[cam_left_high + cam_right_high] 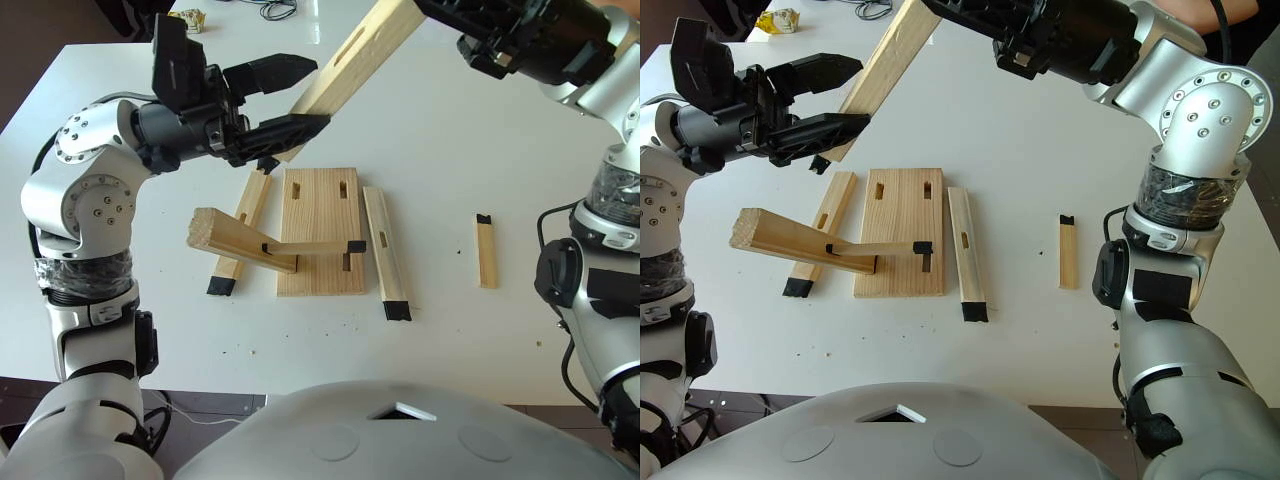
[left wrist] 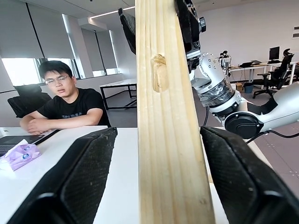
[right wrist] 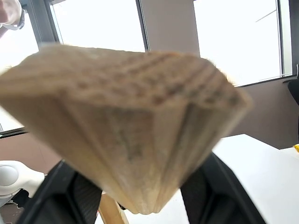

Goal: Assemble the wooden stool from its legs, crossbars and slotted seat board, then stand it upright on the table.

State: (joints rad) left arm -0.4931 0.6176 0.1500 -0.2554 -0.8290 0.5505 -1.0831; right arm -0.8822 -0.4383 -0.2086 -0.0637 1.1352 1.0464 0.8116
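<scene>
The right claw (image 1: 985,25) grips the long pale slotted wooden leg (image 1: 350,55) high above the white worktop (image 1: 450,160). The left claw (image 1: 312,95) gapes wide around its lower end. Released early, it would likely drop onto the flat slotted seat board (image 1: 320,235).

Leg (image 1: 350,55): pale bare wood, matt, grain visible, end face rough-sawn.
Seat board (image 1: 320,220): same unfinished wood, smooth.
Desk (image 1: 450,150): white, slightly glossy, smooth.
Left gripper (image 1: 318,93) pads (image 2: 88,177): black, matt, finely textured.
</scene>
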